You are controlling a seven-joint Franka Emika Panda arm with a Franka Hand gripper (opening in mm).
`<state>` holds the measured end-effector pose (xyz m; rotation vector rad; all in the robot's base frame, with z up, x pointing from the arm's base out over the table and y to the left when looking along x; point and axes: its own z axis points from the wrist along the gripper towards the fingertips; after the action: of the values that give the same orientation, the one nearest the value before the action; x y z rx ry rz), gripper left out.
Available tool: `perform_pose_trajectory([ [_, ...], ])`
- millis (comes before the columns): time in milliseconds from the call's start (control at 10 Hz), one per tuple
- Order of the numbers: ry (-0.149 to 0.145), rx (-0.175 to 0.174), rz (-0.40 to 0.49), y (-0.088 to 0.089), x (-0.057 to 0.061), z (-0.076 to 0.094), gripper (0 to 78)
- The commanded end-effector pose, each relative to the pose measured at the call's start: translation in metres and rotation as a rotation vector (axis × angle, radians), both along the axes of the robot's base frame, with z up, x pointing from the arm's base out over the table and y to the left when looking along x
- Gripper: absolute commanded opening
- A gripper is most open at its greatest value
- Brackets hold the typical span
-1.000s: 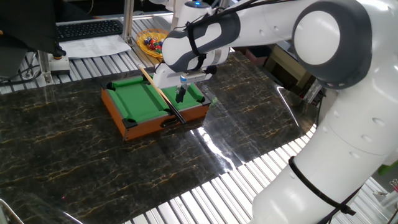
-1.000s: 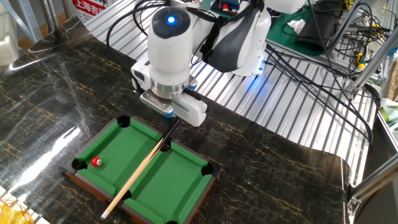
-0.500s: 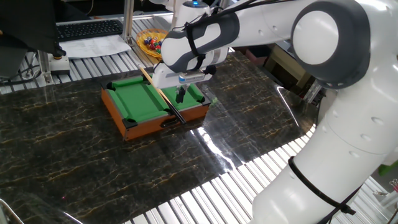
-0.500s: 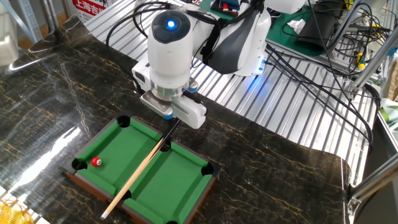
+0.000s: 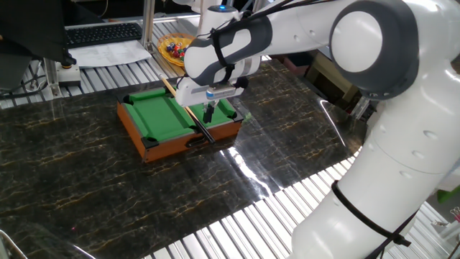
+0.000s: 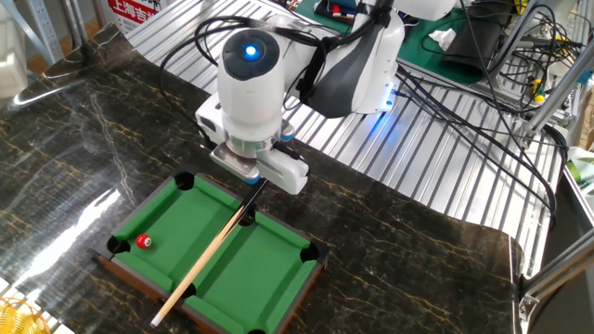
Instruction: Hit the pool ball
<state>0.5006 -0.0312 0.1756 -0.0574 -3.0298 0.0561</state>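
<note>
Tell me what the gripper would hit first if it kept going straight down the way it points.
The gripper points down at the dark butt end of the cue stick, so it would likely meet that first, then the pool table. Its fingertips are hidden in the other fixed view.

The table top point(image 5: 86, 173) is dark marble with thin gold veins, and light reflects on it. Ribbed metal strips point(image 6: 436, 148) lie beside it. Behind the arm there are a keyboard point(image 5: 104, 32), white papers point(image 5: 108, 54) and a yellow bowl point(image 5: 172, 47). Black cables point(image 6: 492, 102) hang there.
</note>
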Motion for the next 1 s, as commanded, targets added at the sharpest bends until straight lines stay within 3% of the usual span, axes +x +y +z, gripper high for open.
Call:
perform_pose_trajectory([
  [100,-0.01,-0.003,-0.001,0.0034,-0.0114,-0.008,0.0],
  [200,0.004,-0.003,0.01,0.0035,-0.0117,-0.0082,0.0],
  [500,-0.003,0.001,0.006,0.0037,-0.0112,-0.0078,0.0],
  [600,-0.025,0.057,0.011,0.0037,-0.0112,-0.0078,0.0],
  [700,-0.003,0.077,0.025,0.0037,-0.0112,-0.0078,0.0],
  [800,0.016,0.077,0.02,0.0037,-0.0112,-0.0078,0.0],
  [1000,0.005,0.072,-0.013,0.0037,-0.0112,-0.0078,0.0],
])
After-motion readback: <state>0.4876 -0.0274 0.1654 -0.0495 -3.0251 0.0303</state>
